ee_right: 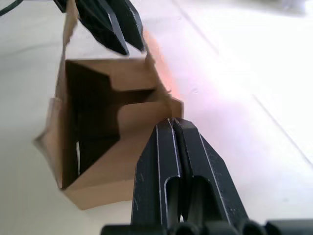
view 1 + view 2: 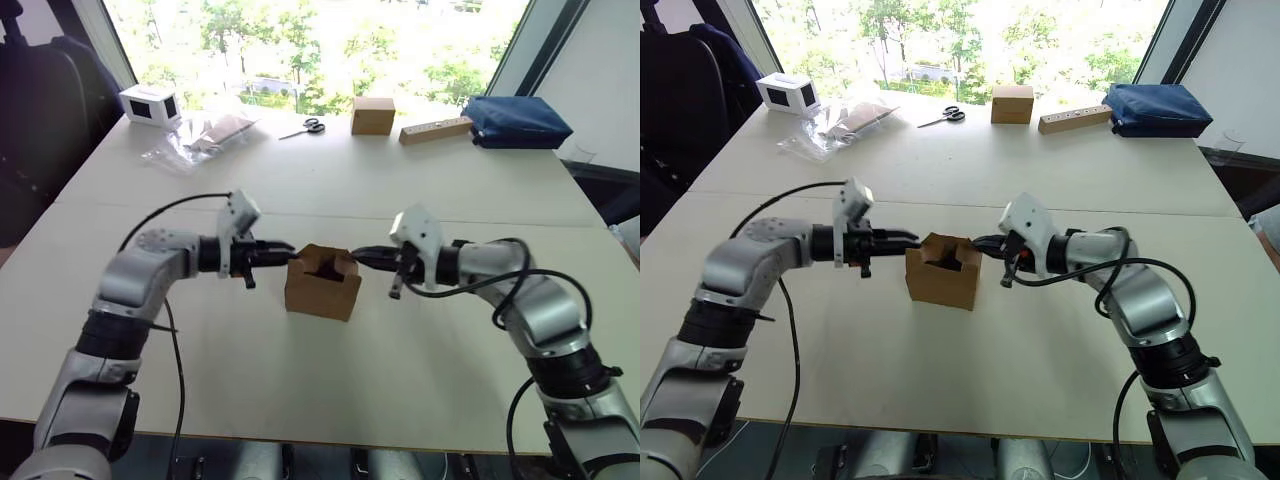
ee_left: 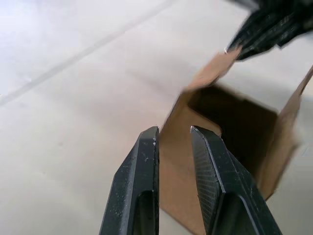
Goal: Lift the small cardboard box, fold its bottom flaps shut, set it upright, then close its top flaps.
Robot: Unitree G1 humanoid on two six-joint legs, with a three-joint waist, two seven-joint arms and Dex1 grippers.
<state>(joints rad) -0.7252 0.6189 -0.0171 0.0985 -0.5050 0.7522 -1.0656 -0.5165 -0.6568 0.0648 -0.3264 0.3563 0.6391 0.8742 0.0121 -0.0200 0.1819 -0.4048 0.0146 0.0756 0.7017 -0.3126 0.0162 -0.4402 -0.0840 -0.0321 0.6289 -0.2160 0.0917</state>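
The small cardboard box (image 2: 322, 285) stands upright at the middle of the table with its top open. One of its top flaps (image 1: 142, 110) leans inward, another flap (image 3: 215, 68) sticks up. My left gripper (image 2: 288, 250) is at the box's upper left edge, its fingers (image 3: 146, 161) a narrow gap apart with nothing pinched that I can see. At the upper right edge my right gripper (image 2: 358, 256) has its fingertips (image 1: 171, 121) pressed together against the rim of a flap.
Along the far side of the table (image 2: 420, 200) lie a white box with dark panels (image 2: 150, 105), clear plastic bags (image 2: 200, 135), scissors (image 2: 305, 127), a cube-shaped brown box (image 2: 372, 115), a wooden block (image 2: 435, 130) and a blue bag (image 2: 515, 120).
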